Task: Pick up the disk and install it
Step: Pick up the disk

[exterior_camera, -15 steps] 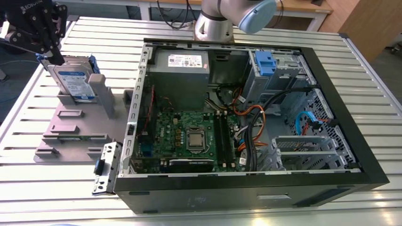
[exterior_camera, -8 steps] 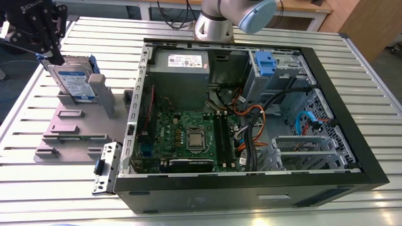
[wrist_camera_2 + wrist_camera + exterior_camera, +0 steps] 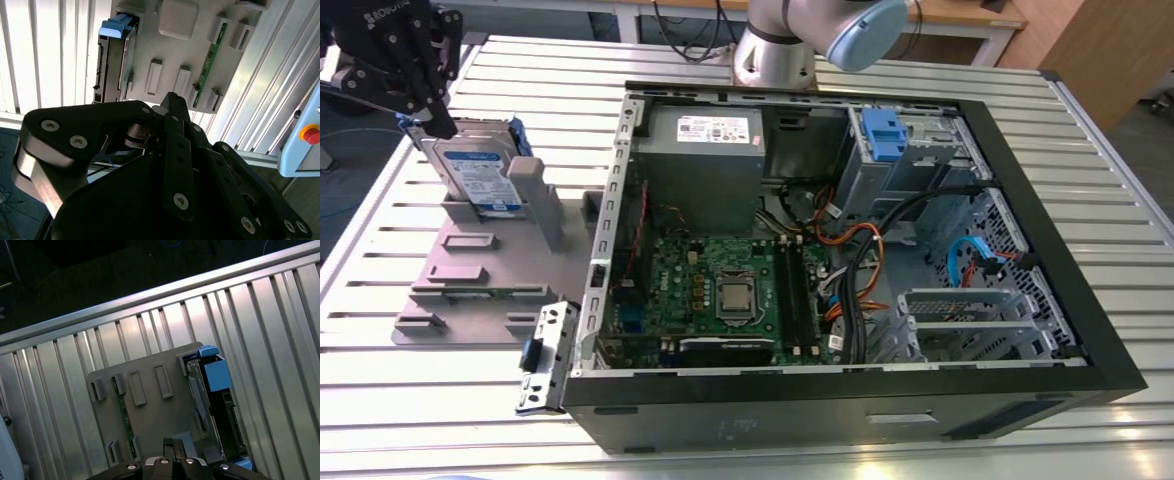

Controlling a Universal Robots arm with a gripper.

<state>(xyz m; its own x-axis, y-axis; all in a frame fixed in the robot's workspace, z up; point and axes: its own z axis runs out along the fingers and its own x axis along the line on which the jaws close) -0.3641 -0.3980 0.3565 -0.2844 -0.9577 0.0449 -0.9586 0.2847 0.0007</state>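
Exterior view has the slatted metal table (image 3: 400,400) carrying everything. The open computer case (image 3: 787,410) lies on its side and takes up most of it, so the insides face up and can be reached from above.

Just beside the case, on the exterior view's left, sits a grey holder plate (image 3: 480,270). The disk (image 3: 478,175) stands on edge in one of its slots with its top edge pointing up, I'd guess so it's easy to grab. The gripper (image 3: 443,122) hangs right over that top edge; can't tell if it touches.

In the first wrist view the fingers (image 3: 171,447) look pressed together with nothing between them, so the disk isn't picked up yet.

Inside the case, a tangle of cables (image 3: 894,230) crowds the corner by the blue clip (image 3: 887,135), which looks like the tight spot to me. In the second wrist view a green memory stick (image 3: 210,55) sits in another slot of the plate.
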